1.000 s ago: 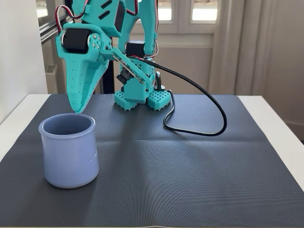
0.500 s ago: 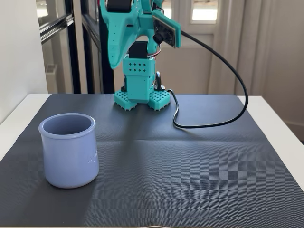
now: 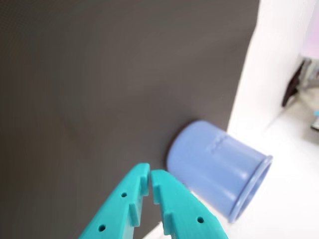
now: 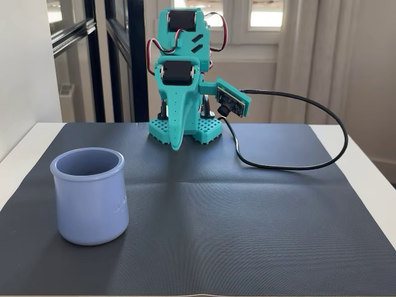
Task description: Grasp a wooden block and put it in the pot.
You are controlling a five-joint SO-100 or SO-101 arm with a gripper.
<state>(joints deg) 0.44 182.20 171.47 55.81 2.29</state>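
Here the closed, empty end effector [image 3: 150, 180] hangs near the pot [image 3: 219, 172].

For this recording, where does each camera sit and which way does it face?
Wrist view: rides on the arm, looks down past the shut teal gripper onto the dark mat, with the pot appearing tipped sideways.
Fixed view: stands low at the table's front edge, faces the folded teal arm across the mat; the gripper points down at the mat, and the pot stands upright at left.
Shared: pot, mat and gripper. No wooden block shows in either.
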